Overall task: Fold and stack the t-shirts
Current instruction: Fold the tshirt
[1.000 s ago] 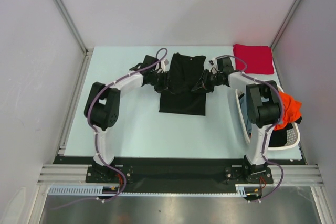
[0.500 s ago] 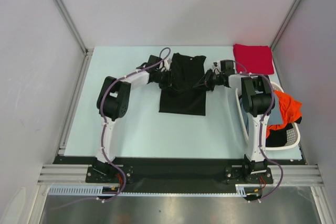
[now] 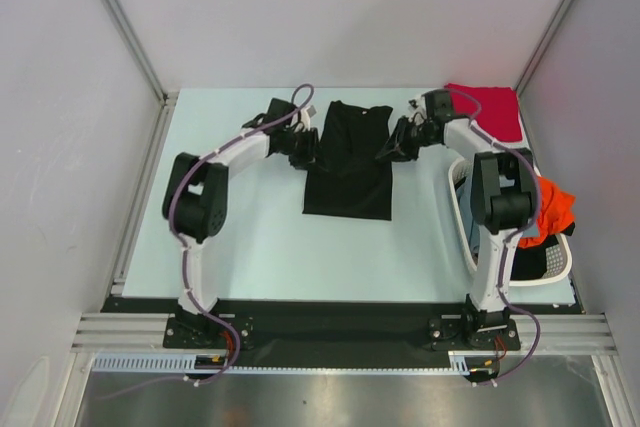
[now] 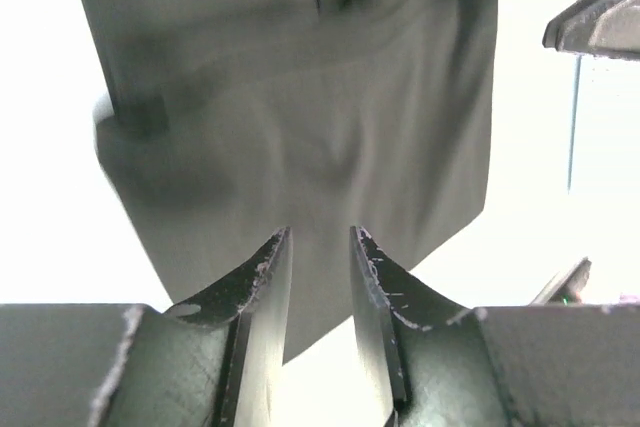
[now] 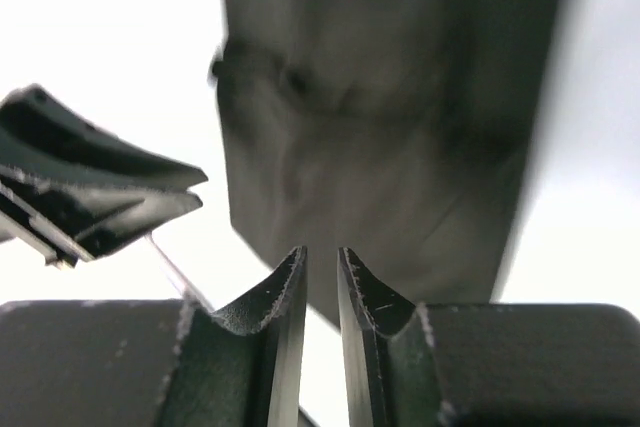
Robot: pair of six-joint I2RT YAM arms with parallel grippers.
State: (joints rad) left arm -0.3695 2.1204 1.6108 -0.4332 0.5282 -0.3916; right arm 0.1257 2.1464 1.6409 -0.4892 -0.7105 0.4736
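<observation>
A black t-shirt lies flat mid-table, its sleeves folded in so it forms a narrow upright shape. My left gripper sits at its left edge and my right gripper at its right edge, both near the upper half. In the left wrist view the black cloth lies just beyond my left gripper, whose jaws stand narrowly apart with nothing between them. In the right wrist view my right gripper shows a thin empty gap over the cloth. A folded red t-shirt lies at the back right.
A white perforated basket stands at the right edge behind the right arm, with an orange t-shirt spilling from it. The opposite gripper shows at the left of the right wrist view. Metal frame posts rise at the back corners.
Both grippers have edged a little toward the back of the table, still at the black shirt's sides. The right arm's wrist has swung toward the back of the table. The shirt lies as before.
</observation>
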